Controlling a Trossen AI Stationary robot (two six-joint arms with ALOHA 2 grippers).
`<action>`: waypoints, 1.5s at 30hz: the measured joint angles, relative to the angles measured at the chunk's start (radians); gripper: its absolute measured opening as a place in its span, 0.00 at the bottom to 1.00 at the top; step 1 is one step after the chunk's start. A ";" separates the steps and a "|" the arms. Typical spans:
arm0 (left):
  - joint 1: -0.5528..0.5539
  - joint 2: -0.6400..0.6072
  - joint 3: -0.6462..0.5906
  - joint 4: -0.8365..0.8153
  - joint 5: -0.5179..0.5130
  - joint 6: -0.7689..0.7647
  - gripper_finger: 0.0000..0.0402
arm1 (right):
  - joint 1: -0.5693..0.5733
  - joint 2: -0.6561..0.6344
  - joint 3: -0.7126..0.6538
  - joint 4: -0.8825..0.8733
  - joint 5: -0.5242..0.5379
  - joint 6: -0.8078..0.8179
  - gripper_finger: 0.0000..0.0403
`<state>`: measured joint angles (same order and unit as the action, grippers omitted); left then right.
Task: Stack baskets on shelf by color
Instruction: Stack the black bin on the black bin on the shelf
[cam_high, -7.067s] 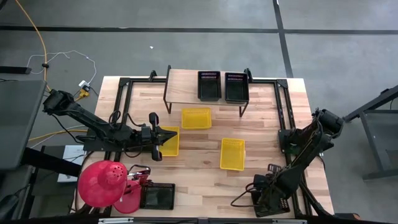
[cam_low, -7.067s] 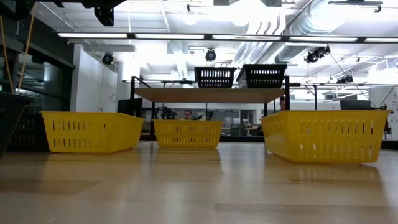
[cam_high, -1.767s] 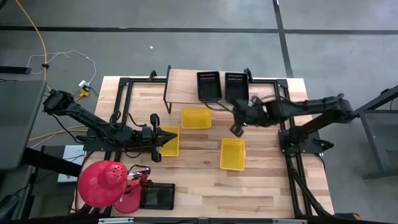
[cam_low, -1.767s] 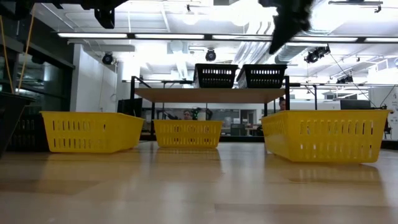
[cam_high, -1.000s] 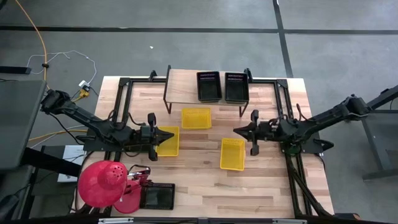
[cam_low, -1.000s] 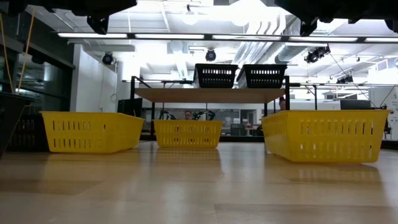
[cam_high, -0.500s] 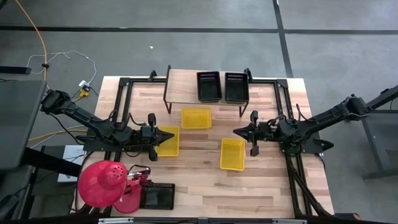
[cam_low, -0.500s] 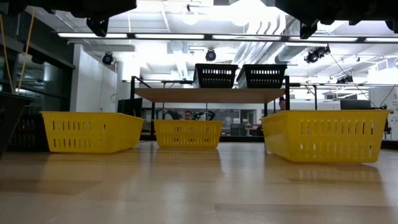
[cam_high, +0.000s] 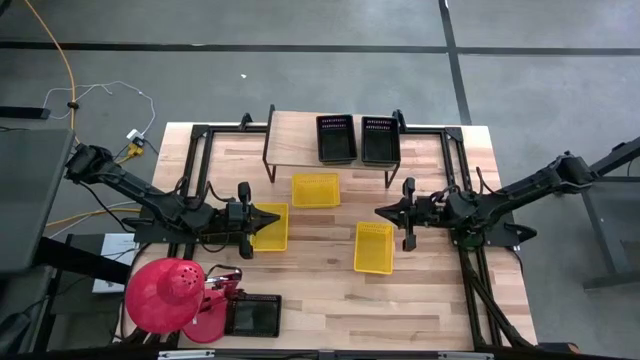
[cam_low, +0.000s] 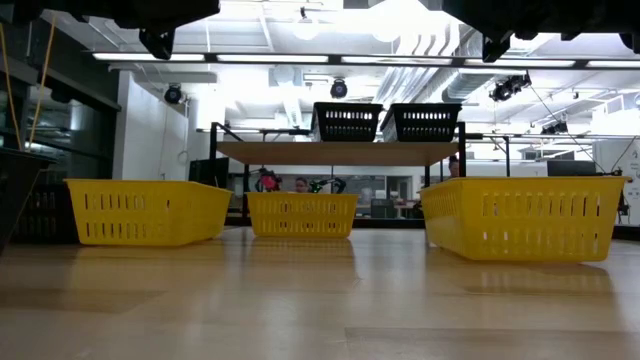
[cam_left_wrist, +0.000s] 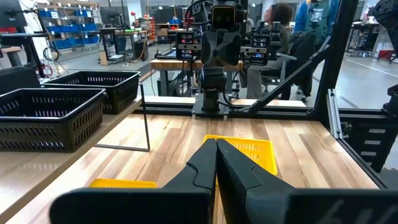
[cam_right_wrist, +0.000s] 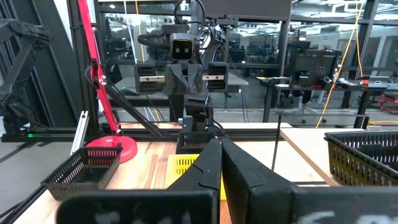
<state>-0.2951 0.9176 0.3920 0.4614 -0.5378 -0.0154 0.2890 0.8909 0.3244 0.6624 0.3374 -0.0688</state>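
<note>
Yellow basket (cam_high: 373, 247) lies just beside the shut right gripper (cam_high: 381, 211)

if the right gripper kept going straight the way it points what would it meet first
Probably the left gripper, which faces it across the table. The right gripper, jaws shut, seems to hang above the yellow baskets, though height is unclear.

Left arm extended high and level across the table toward centre, left gripper (cam_high: 277, 214) with fingers pressed together, holding nothing. Right arm mirrored opposite, right gripper (cam_high: 379, 211) likewise closed and empty, tips pointing at each other, well apart.
</note>
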 joint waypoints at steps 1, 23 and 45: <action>0.000 0.000 0.000 0.000 0.000 0.000 0.00 | 0.000 0.000 0.000 0.000 0.000 0.000 0.00; 0.083 0.043 0.171 -0.886 0.060 -0.443 0.33 | 0.000 0.000 0.000 0.006 0.000 0.000 0.00; 0.419 0.271 0.306 -1.467 0.320 -0.319 0.49 | 0.000 0.000 0.000 0.016 -0.002 -0.043 0.00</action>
<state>0.1243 1.1882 0.6983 -1.0059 -0.2177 -0.3347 0.2886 0.8913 0.3248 0.6788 0.3350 -0.1116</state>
